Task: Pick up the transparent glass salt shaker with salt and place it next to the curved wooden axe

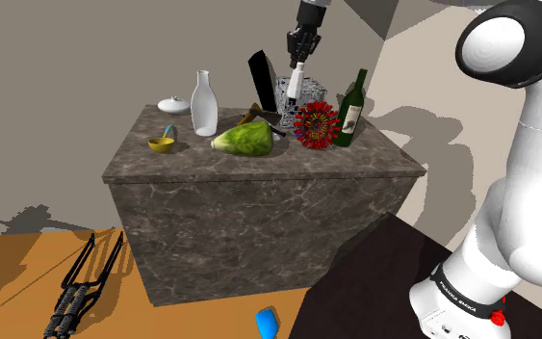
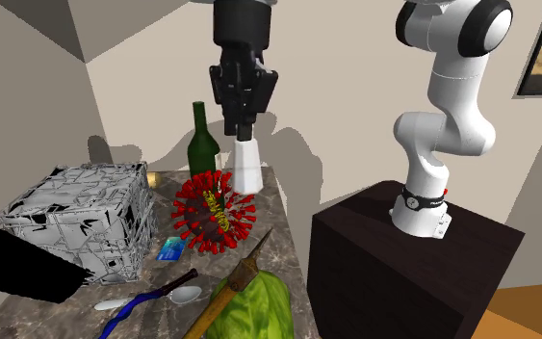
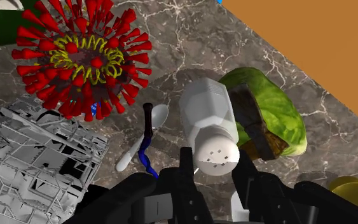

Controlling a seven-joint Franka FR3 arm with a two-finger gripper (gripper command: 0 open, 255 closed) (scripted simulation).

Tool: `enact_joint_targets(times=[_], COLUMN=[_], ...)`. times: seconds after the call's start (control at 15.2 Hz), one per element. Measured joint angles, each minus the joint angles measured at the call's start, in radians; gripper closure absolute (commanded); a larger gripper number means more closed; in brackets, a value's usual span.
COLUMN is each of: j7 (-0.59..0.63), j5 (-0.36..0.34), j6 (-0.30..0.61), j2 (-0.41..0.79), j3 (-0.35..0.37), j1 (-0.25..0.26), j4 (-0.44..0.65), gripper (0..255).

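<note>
Where the dark stand (image 1: pixel 374 279) is sitting at the lower right of the shoulder view, the marble-patterned counter (image 1: pixel 259 221) is standing just beyond it, across mid-frame. Nearest the counter's front edge, a yellow bowl (image 1: pixel 162 144) is lying at centre left. A green cabbage (image 1: pixel 245 140) is resting to its right, and a red spiky ball (image 1: pixel 317 125) is standing right of centre, just beside a green bottle (image 1: pixel 353 108). Behind the cabbage, the axe (image 1: pixel 262 116) with its curved wooden handle is lying on the top.

Farther back, at upper centre, the gripper (image 1: pixel 298 63) is hanging above the counter. Its 2 fingers are pinching the white salt shaker (image 1: pixel 297 82) by its cap end, base pointing down and clear of the surface.

Seen from the wrist, the fingers (image 3: pixel 187 167) are clasping the shaker's perforated top. The axe head and cabbage are lying just past it.
</note>
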Motion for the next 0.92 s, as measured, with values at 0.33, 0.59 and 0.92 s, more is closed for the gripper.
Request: enact_joint_targets(times=[0.33,0.59,0.92], j7=[-0.001,0.0,-0.004], j5=[-0.009,-0.017,-0.019], j6=[0.077,0.139,0.209], j2=[-0.02,-0.037,-0.044], j3=[0.001,0.003,0.005], j1=[0.015,0.028,0.035], j4=[-0.095,-0.173,-0.249], gripper=[255,255,255])
